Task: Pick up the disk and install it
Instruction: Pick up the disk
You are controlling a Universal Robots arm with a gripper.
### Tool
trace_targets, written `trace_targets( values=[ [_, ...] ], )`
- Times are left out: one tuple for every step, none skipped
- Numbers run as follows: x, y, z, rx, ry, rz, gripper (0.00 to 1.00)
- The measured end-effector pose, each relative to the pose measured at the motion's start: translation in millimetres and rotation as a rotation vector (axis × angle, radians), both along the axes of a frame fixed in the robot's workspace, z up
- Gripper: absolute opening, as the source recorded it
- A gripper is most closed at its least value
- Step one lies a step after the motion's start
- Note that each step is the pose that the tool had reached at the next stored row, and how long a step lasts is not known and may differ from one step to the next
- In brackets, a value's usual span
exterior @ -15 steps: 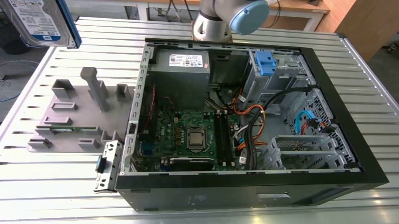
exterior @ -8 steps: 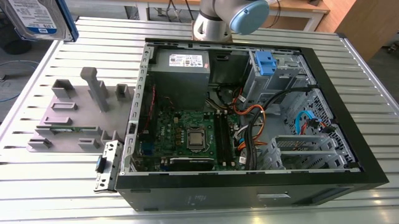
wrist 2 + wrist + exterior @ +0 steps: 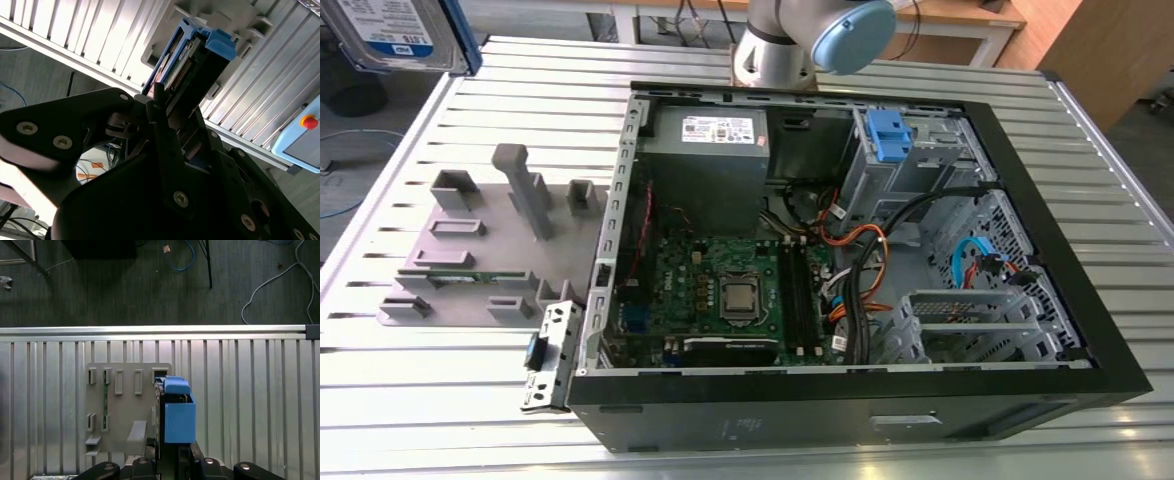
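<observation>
The disk (image 3: 176, 409) is a flat drive with a blue plastic rail frame. It stands on edge between my fingers, high above the slatted table. My gripper (image 3: 167, 454) is shut on the disk (image 3: 197, 57), whose connector edge and blue frame stick out past the black fingers (image 3: 159, 97) in the second wrist view. In the exterior view the disk's blue-and-white label (image 3: 394, 35) shows at the top left corner, close to the camera. The grey fixture plate (image 3: 125, 405) lies below the disk, beside it in the first wrist view.
An open computer case (image 3: 854, 250) lies on the table at the exterior view's right, with a grey power supply (image 3: 707, 140), motherboard (image 3: 734, 290), cables and a blue-latched drive bay (image 3: 887, 135). The grey fixture plate (image 3: 467, 250) with upright posts sits left of it.
</observation>
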State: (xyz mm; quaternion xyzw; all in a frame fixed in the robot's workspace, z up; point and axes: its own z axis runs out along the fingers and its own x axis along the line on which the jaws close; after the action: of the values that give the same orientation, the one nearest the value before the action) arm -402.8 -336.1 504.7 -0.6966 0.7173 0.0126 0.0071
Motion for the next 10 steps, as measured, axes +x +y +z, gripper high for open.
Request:
trace_targets(
  values=[
    [0.0,0.0,2.0,0.0000,0.0000,0.000,0.35],
    [0.0,0.0,3.9,0.0000,0.0000,0.000,0.35],
    [0.0,0.0,5.7,0.0000,0.0001,0.000,0.35],
    [0.0,0.0,6.7,0.0000,0.0001,0.000,0.35],
    [0.0,0.0,7.0,0.0000,0.0001,0.000,0.35],
    [0.0,0.0,7.0,0.0000,0.0000,0.000,0.35],
    [0.0,0.0,7.0,0.0001,-0.0001,0.000,0.35],
    [0.0,0.0,12.0,0.0000,0.0000,0.000,0.35],
    [0.0,0.0,16.0,0.0000,0.0000,0.000,0.35],
    [0.0,0.0,16.1,0.0000,0.0001,0.000,0.35]
  ],
)
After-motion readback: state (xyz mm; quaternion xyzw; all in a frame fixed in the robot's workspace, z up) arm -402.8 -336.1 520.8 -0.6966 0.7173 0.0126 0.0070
